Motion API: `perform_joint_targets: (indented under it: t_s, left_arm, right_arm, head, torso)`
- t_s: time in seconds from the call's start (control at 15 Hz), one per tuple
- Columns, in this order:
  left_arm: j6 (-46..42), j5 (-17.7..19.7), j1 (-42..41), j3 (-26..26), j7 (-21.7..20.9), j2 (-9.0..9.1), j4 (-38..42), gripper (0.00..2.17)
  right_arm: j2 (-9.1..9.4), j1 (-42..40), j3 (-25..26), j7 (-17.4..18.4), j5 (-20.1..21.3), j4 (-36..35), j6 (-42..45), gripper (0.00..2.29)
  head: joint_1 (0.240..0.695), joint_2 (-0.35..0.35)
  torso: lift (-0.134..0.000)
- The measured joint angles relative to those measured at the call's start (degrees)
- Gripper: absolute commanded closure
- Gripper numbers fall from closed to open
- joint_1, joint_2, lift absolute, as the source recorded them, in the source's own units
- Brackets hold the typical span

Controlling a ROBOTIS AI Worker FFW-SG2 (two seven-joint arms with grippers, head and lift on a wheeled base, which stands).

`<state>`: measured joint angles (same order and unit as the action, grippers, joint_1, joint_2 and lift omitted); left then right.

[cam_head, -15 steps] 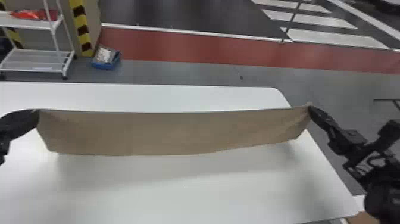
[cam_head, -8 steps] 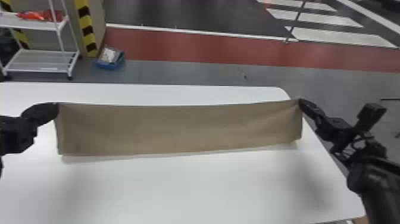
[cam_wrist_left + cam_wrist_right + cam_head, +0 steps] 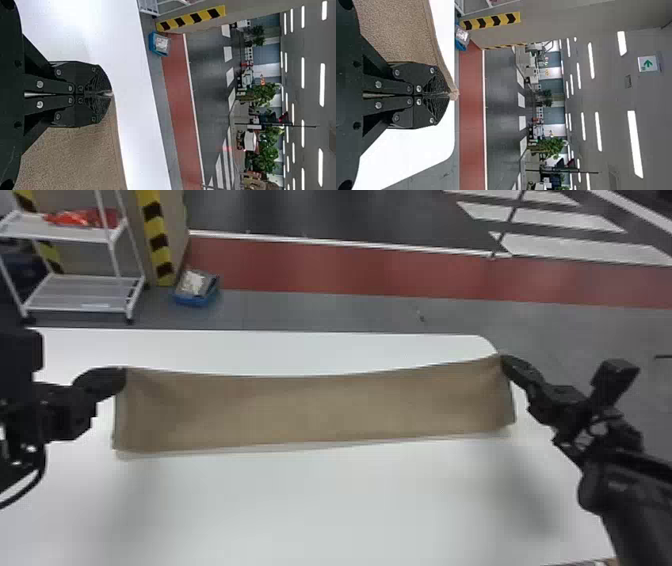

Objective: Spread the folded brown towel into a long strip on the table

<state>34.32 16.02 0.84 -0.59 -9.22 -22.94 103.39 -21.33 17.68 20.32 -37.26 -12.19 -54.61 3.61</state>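
Observation:
My left gripper (image 3: 124, 373) holds the far left corner of the brown towel (image 3: 310, 410), and my right gripper (image 3: 502, 358) holds its far right corner. Stretched between them, the towel makes a long strip, its far edge sagging a little in the middle. Its near edge hangs low over the white table (image 3: 320, 500); whether it touches cannot be told. In the left wrist view the left gripper (image 3: 111, 94) is shut on the corner, with the towel (image 3: 75, 158) beside it. The right gripper (image 3: 451, 95) is likewise shut, towel cloth (image 3: 395, 29) bunched at its tips.
Behind the table, on the floor, are a white shelf rack (image 3: 82, 307) and a blue box (image 3: 196, 292) near a striped pillar (image 3: 159, 240). White tabletop extends in front of the towel and in a band behind it.
Both grippers first moved inward, and the towel's slanted ends became straighter. Since then the left gripper has come slightly further inward, and the towel's far edge sags more.

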Motion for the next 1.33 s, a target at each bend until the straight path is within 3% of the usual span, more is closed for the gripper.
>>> perform_joint_targets:
  t_s: [0.2, 0.27, 0.33, 0.4, 0.47, 0.6, 1.07, 1.2, 1.33]
  left_arm:
    - [-0.7, -0.5, 1.2, -1.1, 0.3, 0.08, -2.0, 1.31]
    - [-1.2, -0.6, 1.5, -1.4, 0.5, 0.09, -2.8, 1.1]
    - [-1.8, -0.6, 1.7, -1.5, 0.6, 0.18, -3.5, 0.89]
    - [-2.4, -0.6, 1.8, -1.5, 0.7, 0.26, -3.9, 0.39]
    - [-3.2, -0.7, 1.9, -1.5, 0.8, 0.32, -4.3, 0.05]
    - [-4.5, -0.7, 1.9, -1.3, 1.8, 0.35, -5.0, 0.03]
    - [-11.8, 3.2, -2.2, 2.6, 4.2, 0.26, -3.3, 0.04]
    - [-12.3, 4.6, -5.6, 4.5, 4.2, 0.08, 0.3, 0.04]
    - [-12.5, 6.6, -10.3, 7.4, 4.0, -0.3, 4.9, 0.04]
  right_arm:
    - [0.17, -0.3, -0.2, 0.2, 0.8, 0.0, 0.5, 1.47]
    - [0.21, -0.4, -0.2, 0.3, 0.9, 0.0, 0.7, 1.46]
    - [0.22, -0.5, -0.2, 0.3, 1.0, 0.0, 0.9, 1.23]
    - [0.25, -0.5, -0.2, 0.6, 1.2, 0.0, 1.0, 0.98]
    - [0.33, -0.6, -0.3, 1.6, 1.4, 0.0, 1.4, 0.82]
    - [0.48, -1.1, -0.5, 3.6, 1.8, 0.0, 3.1, 0.06]
    - [0.02, -2.4, -1.5, 10.0, 3.1, -0.1, 10.2, 0.04]
    - [-1.58, -0.4, -2.9, 11.6, 4.4, 3.5, 12.6, 0.04]
    - [-3.87, 4.7, -6.7, 12.3, 5.5, 12.5, 15.9, 0.04]
  head:
    - [0.695, -0.172]
    - [0.695, -0.17]
    - [0.695, -0.169]
    - [0.695, -0.169]
    - [0.695, -0.169]
    - [0.695, -0.167]
    - [0.69, -0.155]
    - [0.684, -0.168]
    - [0.685, -0.171]
  torso:
    - [-0.123]
    - [-0.123]
    - [-0.123]
    - [-0.123]
    - [-0.123]
    - [-0.123]
    - [-0.123]
    - [-0.123]
    - [-0.123]
